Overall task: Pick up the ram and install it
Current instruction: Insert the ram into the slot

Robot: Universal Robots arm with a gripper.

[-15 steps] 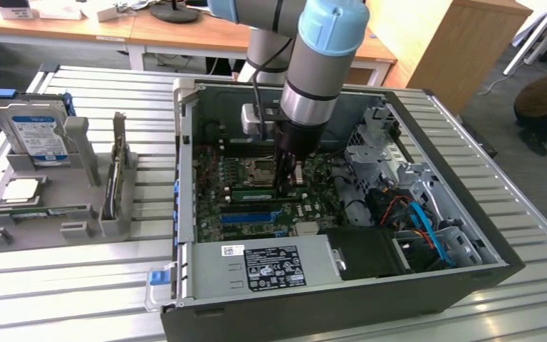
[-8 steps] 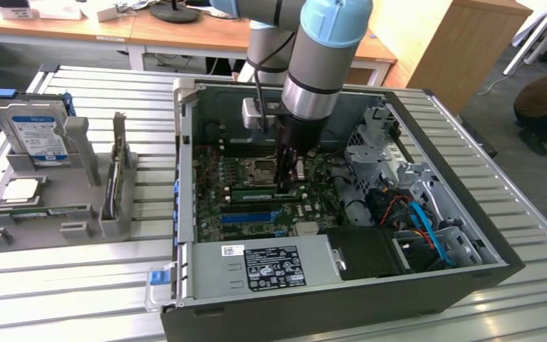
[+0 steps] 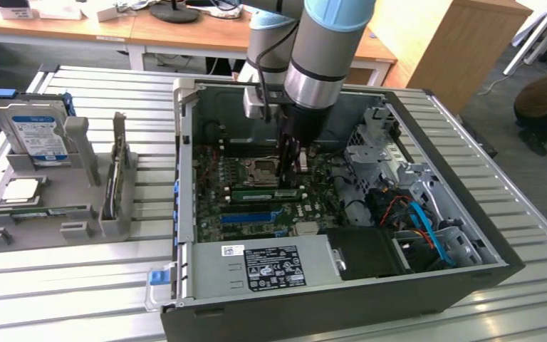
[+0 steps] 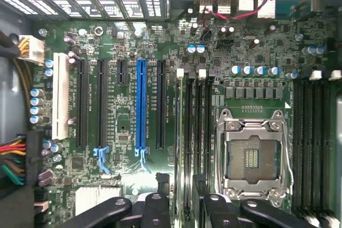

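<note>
The ram [image 3: 266, 193] is a slim green stick standing in a memory slot on the motherboard, beside the CPU socket [image 3: 258, 169]. In the wrist view the ram [image 4: 181, 132] shows edge-on, running between white slot clips. My gripper [image 3: 292, 165] reaches down into the open computer case, just above the stick. Its black fingertips [image 4: 156, 202] stand apart on either side of the stick's line, so my gripper [image 4: 183, 202] is open and holds nothing. Whether the fingers touch the stick I cannot tell.
A long blue slot [image 4: 140, 105] and black expansion slots lie beside the memory slots. The case [image 3: 184, 178] walls, a power supply [image 3: 264, 267] and drive cage cables [image 3: 416, 214] hem the board. A grey fixture [image 3: 26, 228] at the exterior view's left holds a hard drive [image 3: 31, 132] and an upright card [image 3: 117, 167].
</note>
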